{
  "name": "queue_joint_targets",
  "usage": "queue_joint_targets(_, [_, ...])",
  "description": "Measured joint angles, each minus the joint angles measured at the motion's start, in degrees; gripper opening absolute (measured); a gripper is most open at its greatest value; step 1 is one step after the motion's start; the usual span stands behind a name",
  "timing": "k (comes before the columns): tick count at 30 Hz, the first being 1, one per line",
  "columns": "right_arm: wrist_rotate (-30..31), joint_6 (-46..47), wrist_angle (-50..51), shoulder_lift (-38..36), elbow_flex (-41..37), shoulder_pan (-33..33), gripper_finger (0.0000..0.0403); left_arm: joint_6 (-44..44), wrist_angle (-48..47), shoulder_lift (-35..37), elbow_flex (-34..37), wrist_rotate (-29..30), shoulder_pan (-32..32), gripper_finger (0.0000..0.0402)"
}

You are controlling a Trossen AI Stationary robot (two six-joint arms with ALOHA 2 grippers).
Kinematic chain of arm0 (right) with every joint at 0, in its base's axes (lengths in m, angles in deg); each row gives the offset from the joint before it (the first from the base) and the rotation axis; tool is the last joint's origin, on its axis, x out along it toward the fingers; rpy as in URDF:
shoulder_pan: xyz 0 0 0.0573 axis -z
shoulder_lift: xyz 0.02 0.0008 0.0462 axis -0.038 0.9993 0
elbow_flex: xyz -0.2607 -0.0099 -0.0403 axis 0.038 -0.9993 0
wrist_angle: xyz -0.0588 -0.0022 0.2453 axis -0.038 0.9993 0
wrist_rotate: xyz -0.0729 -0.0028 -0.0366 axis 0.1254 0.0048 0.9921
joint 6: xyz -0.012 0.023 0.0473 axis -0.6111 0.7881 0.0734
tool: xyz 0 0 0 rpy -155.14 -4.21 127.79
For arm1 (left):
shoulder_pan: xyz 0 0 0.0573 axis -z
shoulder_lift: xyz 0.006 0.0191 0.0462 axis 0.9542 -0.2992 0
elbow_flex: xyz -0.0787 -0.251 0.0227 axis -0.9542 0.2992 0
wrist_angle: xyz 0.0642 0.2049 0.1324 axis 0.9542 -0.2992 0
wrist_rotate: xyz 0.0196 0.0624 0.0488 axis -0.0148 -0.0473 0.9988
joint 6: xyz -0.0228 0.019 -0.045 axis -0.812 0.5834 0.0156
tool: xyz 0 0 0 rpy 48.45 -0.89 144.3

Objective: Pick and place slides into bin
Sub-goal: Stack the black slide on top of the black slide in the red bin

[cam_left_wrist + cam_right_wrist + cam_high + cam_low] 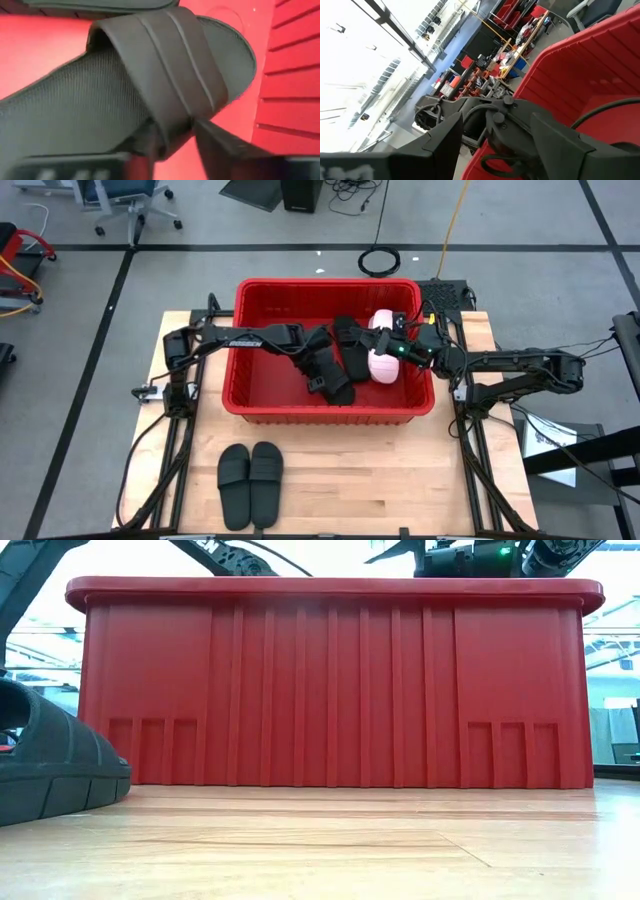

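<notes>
The red bin [262, 406] stands mid-table. Inside it lie pale pink slides [381, 350] at the right end and black slides [346, 340] beside them. My left gripper [330, 383] reaches down into the bin and is closing on one black slide [100, 100], whose wide strap fills the left wrist view. The edge of another black slide [100, 4] shows past it. My right gripper [398, 340] hovers open above the bin's right end, over the pink slides, with nothing between its fingers [440, 145]. Two more black slides [248, 483] lie side by side, soles down, on the table's near part. My left gripper is taking the black slide by one side of its strap [180, 117], low down where the strap meets the sole. One finger [150, 142] is under the strap and the other [225, 150] is outside it. The fingers slant down from the table's left. The slide rests in the bin.
The bin's near wall [330, 690] fills the low view, with a black slide [50, 765] on the table to its left. Bare wooden tabletop [400, 470] lies in front of the bin. The bin's ribbed inner wall [295, 75] stands close to the slide being gripped.
</notes>
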Motion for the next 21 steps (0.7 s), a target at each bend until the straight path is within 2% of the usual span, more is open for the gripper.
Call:
queue_joint_targets(3, [0.0,-0.1,0.4,0.0,0.0,0.0,0.0224,-0.2,-0.1,0.5,0.0,-0.1,-0.3,0.0034])
queue_joint_targets(4, [0.0,-0.1,0.6,0.0,0.0,0.0,0.0224,-0.3,-0.1,0.5,0.0,-0.3,-0.4,0.0018])
queue_joint_targets(12, [0.0,0.1,1.7,0.0,0.0,0.0,0.0224,0.5,-2.1,2.9,0.0,1.2,-0.6,0.0005])
queue_joint_targets(17, [0.0,5.3,2.0,0.0,0.0,0.0,0.0224,3.7,-4.6,9.3,0.0,5.2,-0.7,0.0003])
queue_joint_targets(21, [0.0,12.9,2.5,0.0,0.0,0.0,0.0224,7.4,-4.7,17.1,0.0,10.6,-0.6,0.0002])
